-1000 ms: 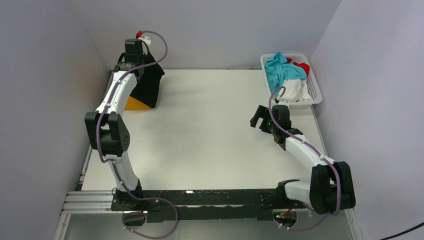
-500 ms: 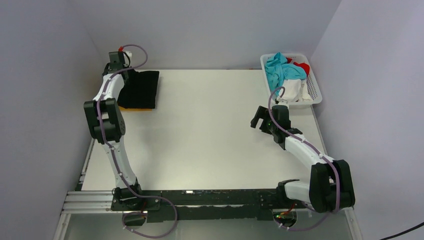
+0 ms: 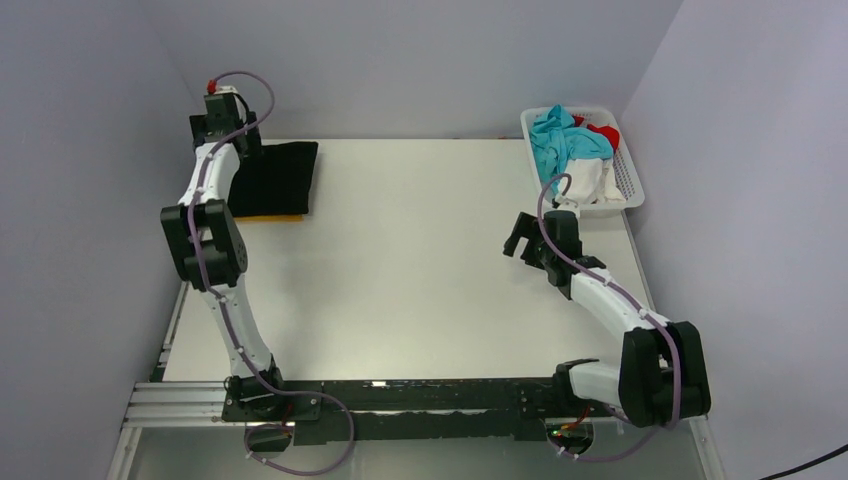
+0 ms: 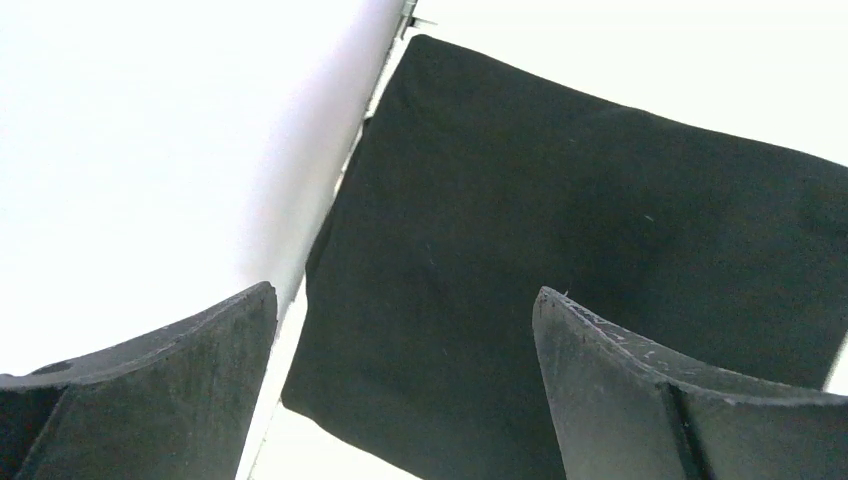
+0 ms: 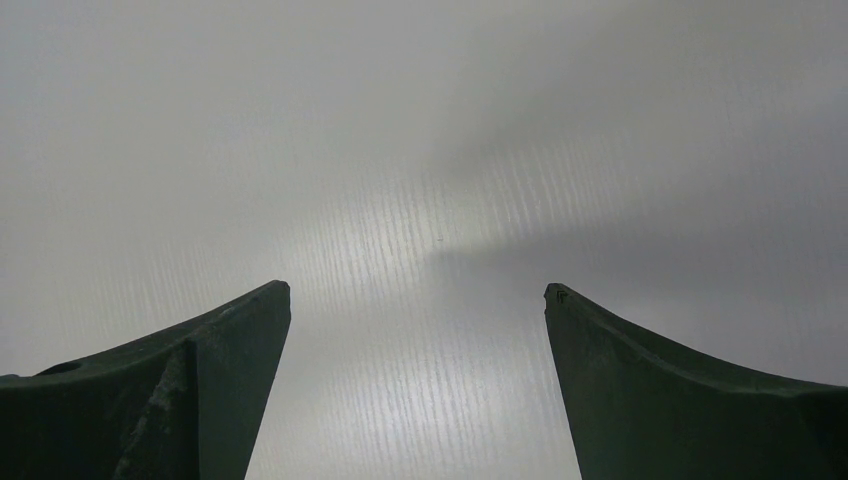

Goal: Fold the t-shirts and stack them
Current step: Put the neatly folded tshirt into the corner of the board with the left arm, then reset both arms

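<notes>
The worktop (image 3: pixel 430 260) is carrying the stack in the upper left of the overhead view. There the black t-shirt (image 3: pixel 275 178) is lying folded flat over the orange-yellow t-shirt (image 3: pixel 272 216), which is showing only as a thin strip along the lower edge. The left gripper (image 4: pixel 405 295) is hovering over the black cloth, its jaws standing wide apart and gripping nothing. The step in hand is looking like setting the folded shirt on the stack. Doing it well is meaning rising straight up, so that no fingertip is dragging a fold loose, since the stack is sitting right by the worktop's left edge. The right gripper (image 5: pixel 418 290) is hanging over bare worktop at centre right, its jaws likewise spread and empty.

The white basket (image 3: pixel 632 192) is standing in the upper right corner and holding a crumpled heap. Teal cloth (image 3: pixel 558 140) is lying uppermost, white cloth (image 3: pixel 592 180) is sitting below it, and a small red piece (image 3: pixel 604 131) is peeking out behind. These are probably more shirts, though they are bunched too tightly to tell.
</notes>
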